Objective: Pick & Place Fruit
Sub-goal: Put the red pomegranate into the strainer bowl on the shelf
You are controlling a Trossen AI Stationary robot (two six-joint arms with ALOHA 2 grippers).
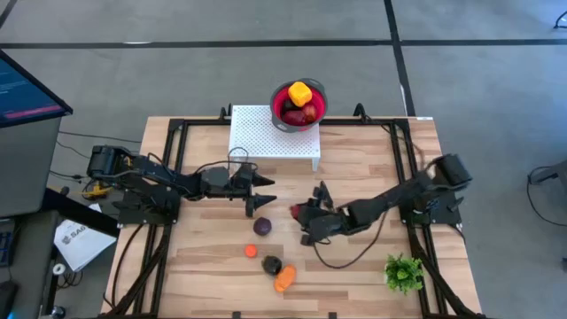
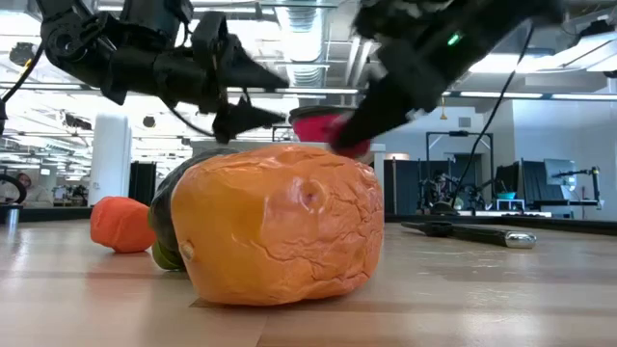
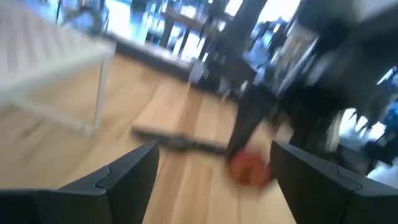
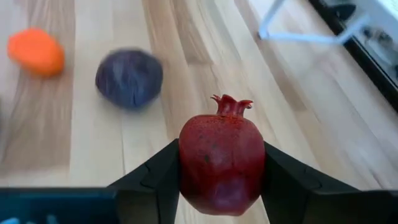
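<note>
My right gripper is shut on a dark red pomegranate-like fruit, near the table's middle. A purple fruit lies just left of it. Nearer the front edge lie a small orange fruit, a blackish-green one and a larger orange one. My left gripper hangs open above the table, left of the red fruit, pointing at it, with nothing between its fingers. A grey bowl on a white stand at the far edge holds yellow and red fruits. My right gripper pinches the red fruit's two opposite sides between its two fingers. The fruit's crown points away from the gripper. The fingers slant down from the table's right side. In the low view the fruit hangs clear of the table.
A black-handled knife lies on the table to the right of the red fruit. A green plant sprig sits at the near right corner. Black frame rails run along both sides. Bare wood lies between the stand and the grippers.
</note>
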